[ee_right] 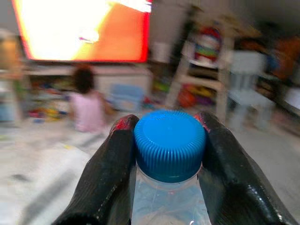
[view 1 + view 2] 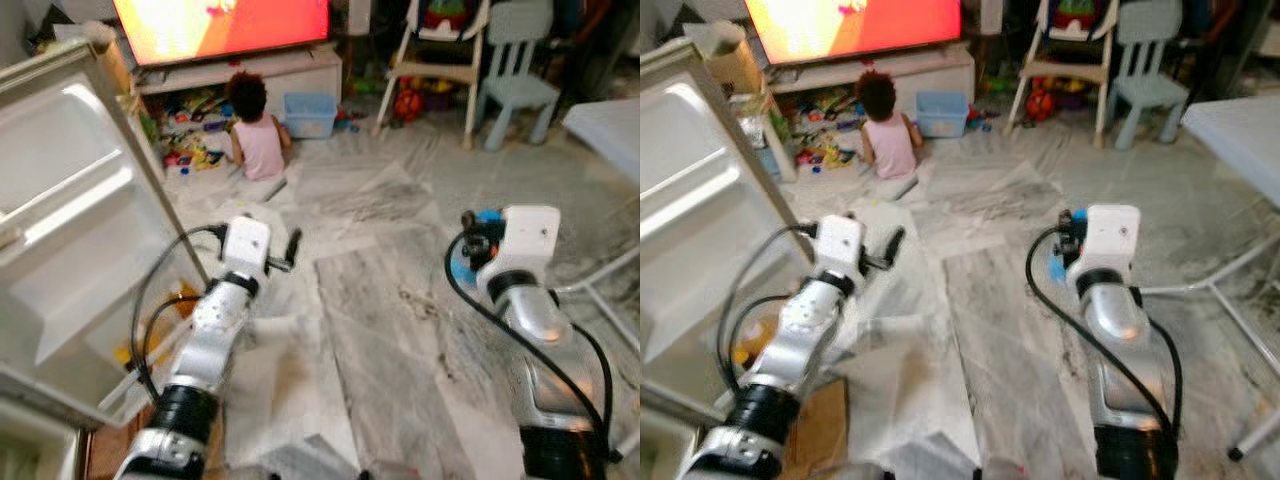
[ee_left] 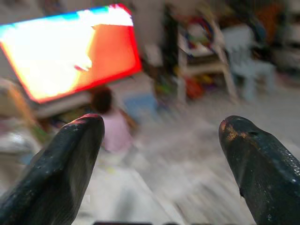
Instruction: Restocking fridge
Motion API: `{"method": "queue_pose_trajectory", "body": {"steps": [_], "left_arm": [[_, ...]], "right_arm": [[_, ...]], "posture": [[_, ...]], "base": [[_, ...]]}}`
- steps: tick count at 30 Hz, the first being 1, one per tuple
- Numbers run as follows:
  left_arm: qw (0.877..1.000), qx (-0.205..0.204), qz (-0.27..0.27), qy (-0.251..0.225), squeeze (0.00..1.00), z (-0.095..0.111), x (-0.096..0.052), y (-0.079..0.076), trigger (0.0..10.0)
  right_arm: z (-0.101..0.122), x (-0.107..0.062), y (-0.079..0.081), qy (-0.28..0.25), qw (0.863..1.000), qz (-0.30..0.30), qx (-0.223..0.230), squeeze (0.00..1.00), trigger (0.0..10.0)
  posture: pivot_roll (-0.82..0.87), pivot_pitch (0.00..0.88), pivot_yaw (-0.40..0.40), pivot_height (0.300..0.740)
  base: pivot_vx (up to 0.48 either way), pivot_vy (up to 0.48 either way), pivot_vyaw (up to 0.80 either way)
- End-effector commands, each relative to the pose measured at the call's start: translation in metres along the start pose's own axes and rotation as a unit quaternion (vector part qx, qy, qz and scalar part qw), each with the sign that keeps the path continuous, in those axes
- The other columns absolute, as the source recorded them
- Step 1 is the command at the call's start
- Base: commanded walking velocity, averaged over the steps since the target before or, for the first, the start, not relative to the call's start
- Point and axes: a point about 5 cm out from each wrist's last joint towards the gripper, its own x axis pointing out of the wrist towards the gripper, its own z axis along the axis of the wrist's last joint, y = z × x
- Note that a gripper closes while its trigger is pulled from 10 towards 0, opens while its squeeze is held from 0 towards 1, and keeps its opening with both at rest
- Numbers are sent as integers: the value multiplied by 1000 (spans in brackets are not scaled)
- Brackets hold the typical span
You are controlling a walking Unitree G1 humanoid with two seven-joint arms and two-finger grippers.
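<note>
My right gripper (image 1: 165,123) is shut on the neck of a clear plastic bottle with a blue ribbed cap (image 1: 169,144). It is held out in front at mid height; a bit of blue shows beside the right wrist (image 2: 456,266). My left gripper (image 3: 159,150) is open with nothing between its black fingers, and it hangs over the floor just right of the open fridge door (image 2: 80,200). The door's white shelves face me, and something yellow (image 2: 130,350) lies low in the door.
A person in a pink top (image 2: 258,140) sits on the floor before a lit TV (image 2: 220,25), with toys and a blue bin (image 2: 308,112) nearby. A pale blue chair (image 2: 515,85) stands at the back right and a white folding table (image 2: 610,130) at the right. Cardboard (image 2: 820,420) lies by my left arm.
</note>
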Motion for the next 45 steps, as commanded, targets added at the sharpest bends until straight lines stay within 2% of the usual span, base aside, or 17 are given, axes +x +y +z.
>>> {"method": "queue_pose_trajectory", "body": {"steps": [1,5,6,7,9,19,25,37,45], "left_arm": [[999,14,37,23,0,-7,-10,15,10000],[992,13,104,63,0,-15,-24,33,10000],[992,13,104,63,0,-15,-24,33,10000],[988,21,131,82,0,-18,-28,41,10000],[984,23,148,92,0,-18,-29,45,10000],[980,20,157,119,0,-18,-29,38,10000],[972,31,186,138,0,-21,-31,42,10000],[964,11,220,151,0,-23,-32,48,10000],[956,12,251,154,0,-25,-35,56,10000]], "right_arm": [[10,6,15,-25,999,37,-1,0,10000],[13,12,21,-31,998,57,4,0,10000],[13,12,21,-31,998,57,4,0,10000],[15,14,26,-37,996,77,2,0,10000],[16,14,31,-39,995,94,-3,0,10000],[17,12,41,-49,989,139,-13,0,10000],[18,12,43,-52,985,162,-13,0,10000],[21,14,51,-61,977,202,-20,0,10000],[23,11,56,-74,972,223,-15,0,10000]], "posture": [[1,0,8,740],[7,0,-1,740],[7,0,-1,740],[6,0,-6,740],[4,0,-6,740],[-6,0,-2,740],[-2,0,-7,740],[3,0,-7,740],[1,0,-6,740]], "base": [[386,-277,794],[397,-264,798],[401,-259,800],[401,-262,794],[394,-268,794],[196,-374,795],[208,-408,794],[0,-442,790],[361,-225,791]]}}
